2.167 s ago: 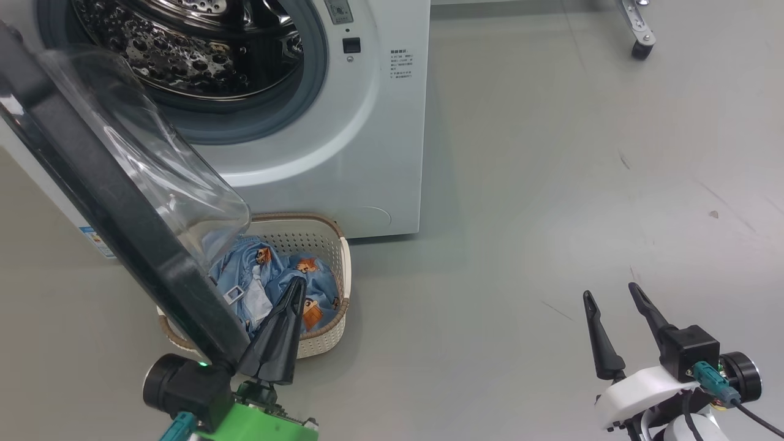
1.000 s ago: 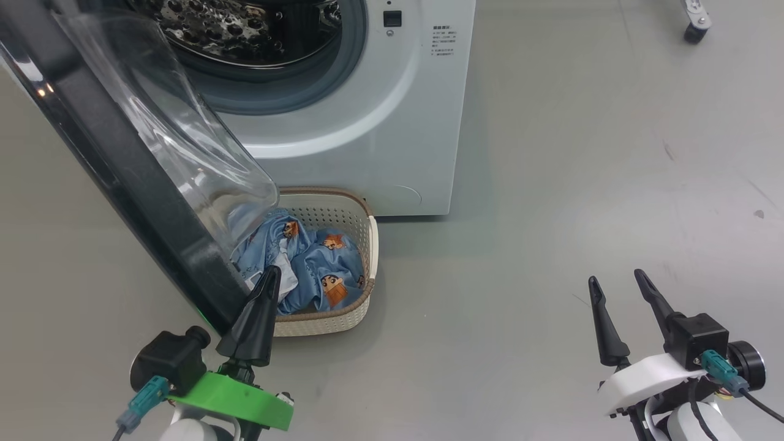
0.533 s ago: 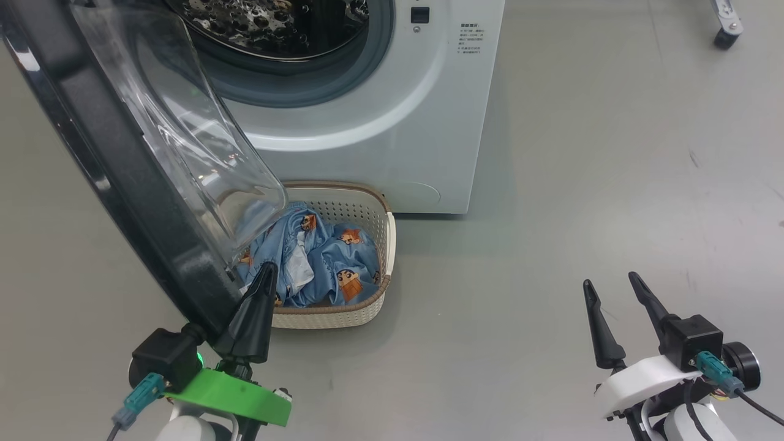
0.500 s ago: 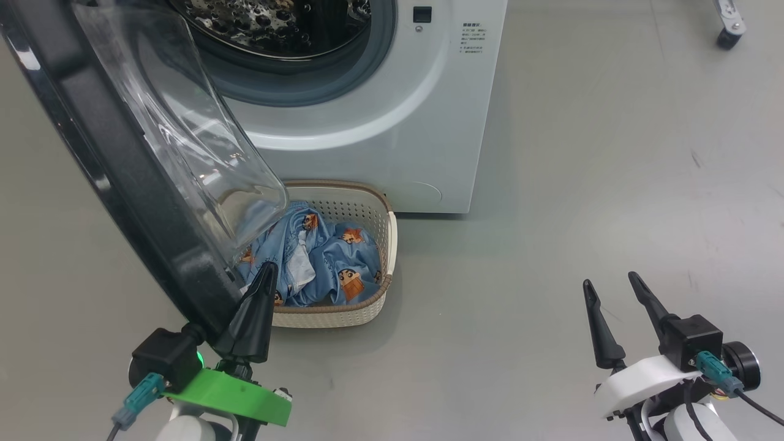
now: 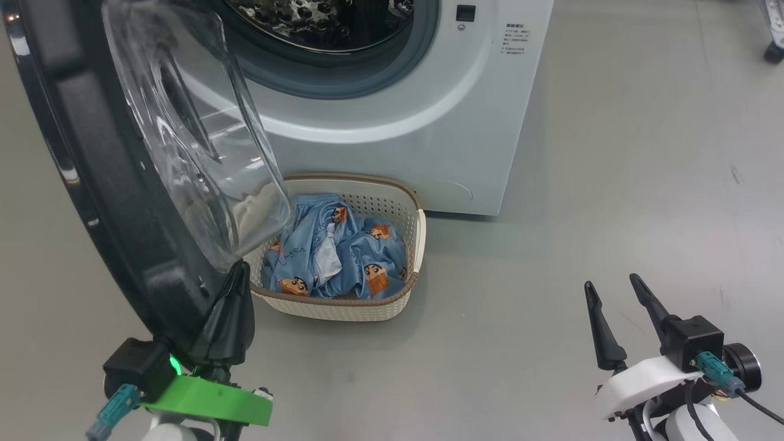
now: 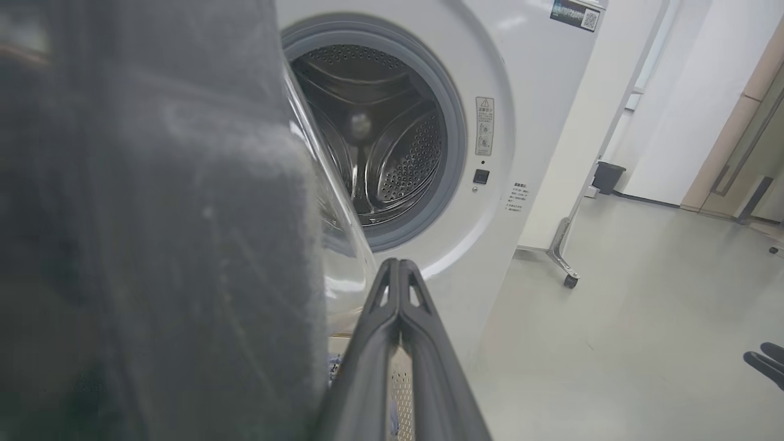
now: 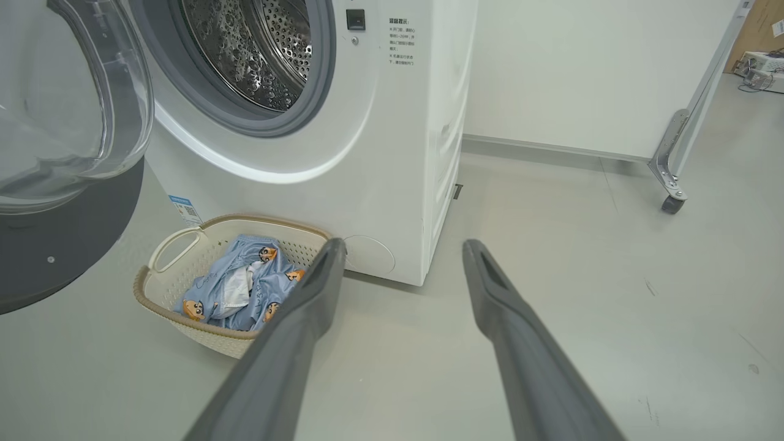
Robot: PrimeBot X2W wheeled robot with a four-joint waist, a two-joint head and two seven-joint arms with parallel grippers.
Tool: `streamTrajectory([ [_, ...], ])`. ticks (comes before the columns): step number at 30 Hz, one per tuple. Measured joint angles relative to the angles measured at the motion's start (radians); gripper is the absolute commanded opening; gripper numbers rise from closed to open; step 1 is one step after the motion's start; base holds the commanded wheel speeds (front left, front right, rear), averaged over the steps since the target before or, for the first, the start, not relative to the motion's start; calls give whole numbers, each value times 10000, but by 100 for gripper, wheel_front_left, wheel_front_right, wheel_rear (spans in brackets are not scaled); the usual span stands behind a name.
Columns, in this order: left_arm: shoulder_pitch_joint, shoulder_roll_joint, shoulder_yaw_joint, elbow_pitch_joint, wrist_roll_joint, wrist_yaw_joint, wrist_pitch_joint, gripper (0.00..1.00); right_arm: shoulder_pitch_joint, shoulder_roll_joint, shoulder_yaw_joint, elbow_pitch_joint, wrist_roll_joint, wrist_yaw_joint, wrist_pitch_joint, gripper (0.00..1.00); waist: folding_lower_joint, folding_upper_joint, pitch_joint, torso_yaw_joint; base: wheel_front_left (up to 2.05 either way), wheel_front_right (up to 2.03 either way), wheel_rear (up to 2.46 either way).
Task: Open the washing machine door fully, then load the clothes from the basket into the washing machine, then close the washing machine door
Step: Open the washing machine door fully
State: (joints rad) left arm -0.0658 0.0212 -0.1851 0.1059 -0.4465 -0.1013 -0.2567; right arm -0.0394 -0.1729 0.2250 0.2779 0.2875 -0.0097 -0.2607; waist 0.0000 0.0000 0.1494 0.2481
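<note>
Left gripper (image 5: 234, 288) has its two fingers pinched flat together with nothing between them, tucked in beside the lower inside edge of the washing machine door (image 5: 104, 233). Touching the door or just off it, I can't tell. Right gripper (image 5: 611, 283) stands spread wide and empty over bare floor, well apart from everything.

Here's the worry: that door looks only partly swung. Its glass bowl (image 5: 202, 153) hangs over the far left corner of the basket (image 5: 343, 309), which sits just ahead and right of the left fingertips. A closed, pointed tool on a glossy rim could skid off, and the door might drift back toward the drum (image 5: 331, 18).

The clothes (image 5: 343, 251) lie heaped in the basket, against the foot of the washing machine (image 5: 429, 122). Reach for them now and the arm likely clips the bowl. Snagged fabric could drag the light basket along.
</note>
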Motion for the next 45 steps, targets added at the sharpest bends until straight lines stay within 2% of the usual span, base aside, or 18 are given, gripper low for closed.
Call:
streamTrajectory([
  [3,169,-15,268,-15,-13,222,-13,0,1,2,-15,50,-2,29,0,100,0,0,-7,178,0,0,0],
  [7,303,12,951,84,-211,734,-6,0,2,13,-17,105,-21,86,2,100,0,0,-44,398,0,0,0],
  [13,573,81,1716,96,-265,1078,0,0,4,67,15,203,-77,192,2,100,0,0,-177,606,0,0,0],
  [28,673,21,3129,215,-767,1360,59,0,2,107,63,247,-186,345,2,100,0,0,-177,572,0,0,0],
  [38,-340,4,5116,560,-1312,1538,44,0,-199,29,19,207,-328,351,2,100,0,0,303,355,0,0,0],
  [45,-1209,305,5986,1091,-1511,1609,0,0,-389,-102,-15,196,-368,355,2,100,0,0,687,215,0,0,0],
])
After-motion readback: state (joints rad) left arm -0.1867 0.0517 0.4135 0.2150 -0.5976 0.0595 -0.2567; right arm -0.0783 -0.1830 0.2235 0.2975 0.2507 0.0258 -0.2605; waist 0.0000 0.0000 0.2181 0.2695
